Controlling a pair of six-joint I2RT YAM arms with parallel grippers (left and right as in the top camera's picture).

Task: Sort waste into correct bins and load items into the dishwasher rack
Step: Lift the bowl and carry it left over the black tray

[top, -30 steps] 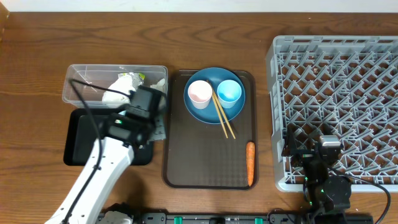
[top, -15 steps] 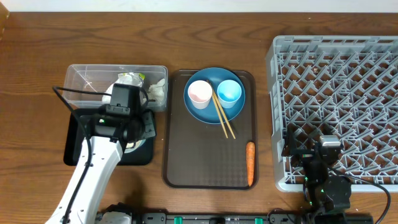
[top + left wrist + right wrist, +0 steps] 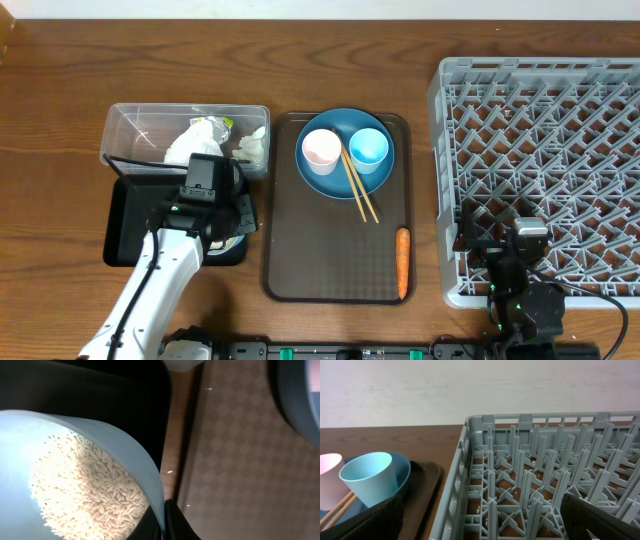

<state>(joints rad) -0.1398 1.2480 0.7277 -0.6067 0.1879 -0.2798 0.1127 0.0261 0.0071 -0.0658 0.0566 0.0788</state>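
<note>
Left wrist view: your left gripper (image 3: 163,522) pinches the rim of the small light blue bowl (image 3: 115,445) over the shallow black rectangular tray (image 3: 100,390). Its loose white rice grains (image 3: 85,490) should pour easily, but the smooth rim may slip. Your right gripper (image 3: 480,520) gapes, empty.

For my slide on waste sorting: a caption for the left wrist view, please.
Left gripper holds a light blue bowl of rice by its rim over the black tray.

Wood and plastic surfaces
The worktop (image 3: 60,80) is grained brown wood, the rack (image 3: 540,120) matt grey plastic, the tub (image 3: 130,125) clear plastic, the serving tray (image 3: 235,460) matt and diamond-textured, the bowl (image 3: 125,455) smooth.
</note>
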